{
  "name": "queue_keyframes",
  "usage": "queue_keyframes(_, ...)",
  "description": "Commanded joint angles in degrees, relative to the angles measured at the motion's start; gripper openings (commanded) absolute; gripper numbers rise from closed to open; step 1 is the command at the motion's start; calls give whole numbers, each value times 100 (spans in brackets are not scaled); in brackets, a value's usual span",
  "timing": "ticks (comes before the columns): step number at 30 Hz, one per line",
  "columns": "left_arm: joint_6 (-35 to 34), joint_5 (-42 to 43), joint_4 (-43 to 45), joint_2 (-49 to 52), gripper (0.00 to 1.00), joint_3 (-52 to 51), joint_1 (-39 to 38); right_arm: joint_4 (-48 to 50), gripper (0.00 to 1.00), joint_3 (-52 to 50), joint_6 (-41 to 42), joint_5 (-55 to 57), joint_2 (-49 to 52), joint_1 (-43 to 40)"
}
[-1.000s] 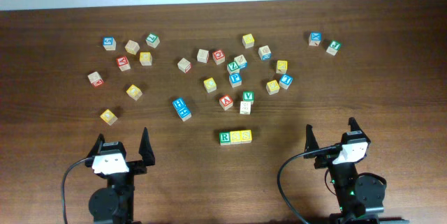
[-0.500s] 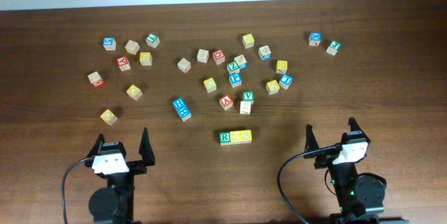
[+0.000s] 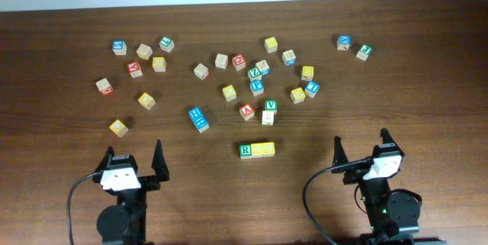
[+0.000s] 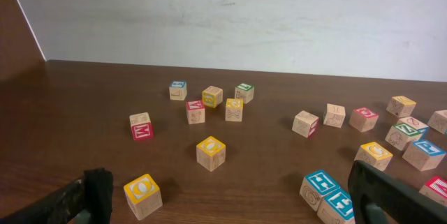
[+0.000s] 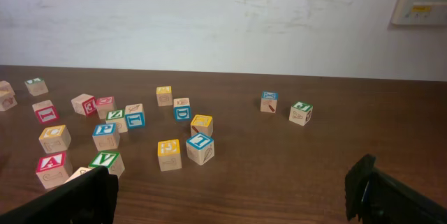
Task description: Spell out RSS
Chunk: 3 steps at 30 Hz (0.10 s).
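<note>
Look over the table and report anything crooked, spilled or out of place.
Nothing stands out. The three-block row lies straight with its blocks touching: a green R, then two yellow blocks. The loose blocks beyond it are scattered at mixed angles, all on the table. The left pincer and right pincer sit open and empty.

The left arm (image 3: pixel 120 213) and the right arm (image 3: pixel 390 207) sit folded low over their bases at the near edge of the desk (image 3: pixel 229 203), one to each side. The left gripper (image 3: pixel 134 150) points toward the far side, its fingers (image 4: pixel 87 195) spread wide with nothing between them. The right gripper (image 3: pixel 360 138) stands the same way, fingers (image 5: pixel 75 197) parted wide and empty. In each wrist view the dark fingertips show only at the lower corners.
</note>
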Motion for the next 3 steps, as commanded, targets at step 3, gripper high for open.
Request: queue_keyframes(3,-35,-57,-35,-33,99,-15,-24,-44,98,-28,-37,109,-33,-37)
